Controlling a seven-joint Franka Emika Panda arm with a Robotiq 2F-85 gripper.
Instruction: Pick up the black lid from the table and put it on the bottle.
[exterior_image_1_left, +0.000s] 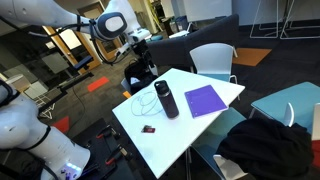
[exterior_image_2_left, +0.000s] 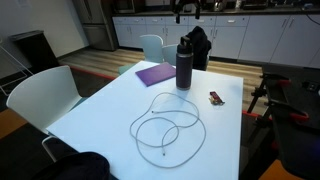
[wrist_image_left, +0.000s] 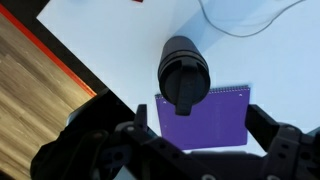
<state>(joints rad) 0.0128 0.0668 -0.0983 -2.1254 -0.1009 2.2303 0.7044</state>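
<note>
The dark bottle (exterior_image_1_left: 167, 101) stands upright on the white table (exterior_image_1_left: 190, 135), next to a purple notebook, and shows in both exterior views (exterior_image_2_left: 184, 68). A round black lid (exterior_image_2_left: 184, 43) sits on top of it. In the wrist view I look straight down on the lid (wrist_image_left: 183, 72). My gripper (wrist_image_left: 197, 135) is open and empty, its fingers spread above the bottle. In the exterior views the gripper (exterior_image_1_left: 140, 42) hangs high over the table.
A purple notebook (wrist_image_left: 205, 120) lies beside the bottle (exterior_image_1_left: 206, 100). A white cable (exterior_image_2_left: 168, 125) loops across the table's middle. A flat red piece with dark parts lies near one edge. White chairs (exterior_image_2_left: 40, 95) and a black bag (exterior_image_2_left: 200, 45) surround the table.
</note>
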